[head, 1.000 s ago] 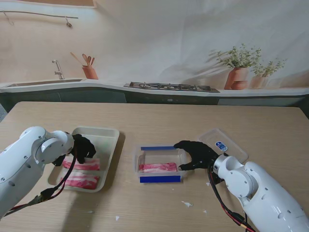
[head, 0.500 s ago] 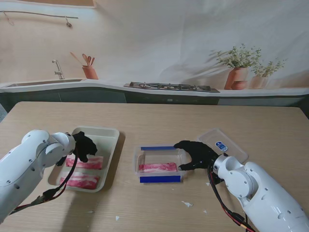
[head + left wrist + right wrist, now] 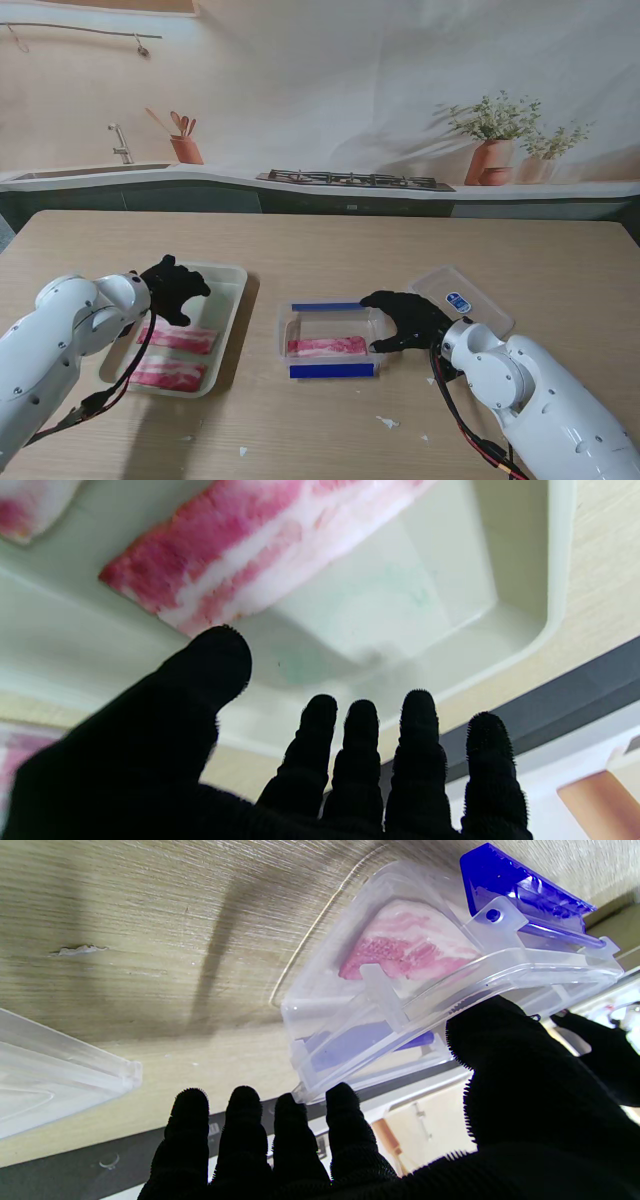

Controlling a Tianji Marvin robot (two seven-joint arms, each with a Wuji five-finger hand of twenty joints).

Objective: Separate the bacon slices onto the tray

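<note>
Left robot hand (image 3: pixel 320 780) spread over tray (image 3: pixel 228 290); right wrist view shows right robot hand (image 3: pixel 450 1120) thumb touching container (image 3: pixel 425 1005).

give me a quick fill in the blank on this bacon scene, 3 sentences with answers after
1. The tray holds ____ bacon slices.
2. The clear container has clips of the colour ____.
3. The right hand rests against the container, and the ____ hand hovers open over the tray.

Missing words: two; blue; left
</note>
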